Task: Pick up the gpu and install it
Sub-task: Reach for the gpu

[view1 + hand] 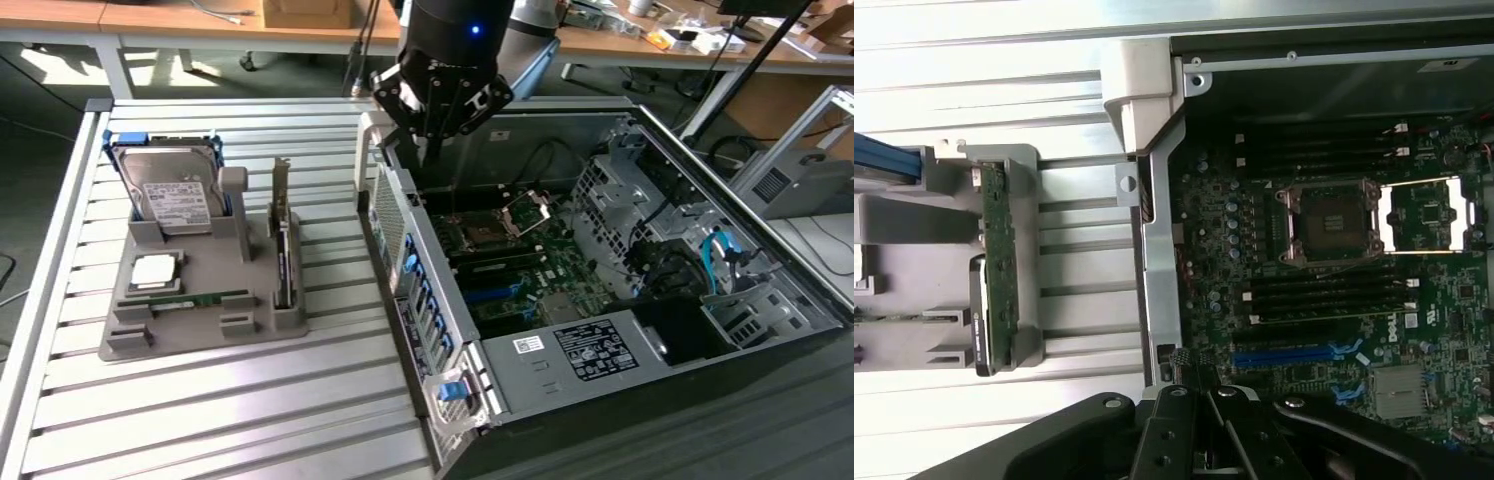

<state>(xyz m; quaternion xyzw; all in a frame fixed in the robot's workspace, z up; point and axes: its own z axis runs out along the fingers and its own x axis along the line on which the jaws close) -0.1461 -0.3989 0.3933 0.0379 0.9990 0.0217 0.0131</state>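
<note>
We see the graphics card (283, 262) standing on its long edge in a slot on the side of a grey holder (200, 335) that faces the computer case. Its silvery bracket rises above the holder at the far end. From the wrist view the card (999, 270) appears as a thin green strip seated in the holder (894, 215), and nothing is touching it.

The gripper (430, 158) is apart from the card. It hangs over the open computer case (400, 250), at the wall nearest the holder and towards the far corner. Its fingers are pressed together and we see nothing between them. In the wrist view the closed tips (1194, 362) sit just inside that case wall, near a blue slot (1284, 355) on the motherboard (1304, 300).

Also in the holder we see a hard drive (167, 195) with a white label, upright at the far corner on the exterior view's left. In front of it a square processor chip (154, 270) lies flat, and a narrow green memory stick (200, 299) stands on its long edge nearer the camera.

The case lies on its side with the motherboard (534, 270) exposed and the processor socket (481, 232) open. Holder and case both rest on a ribbed metal table (240, 420), with a strip of bare table between them.
</note>
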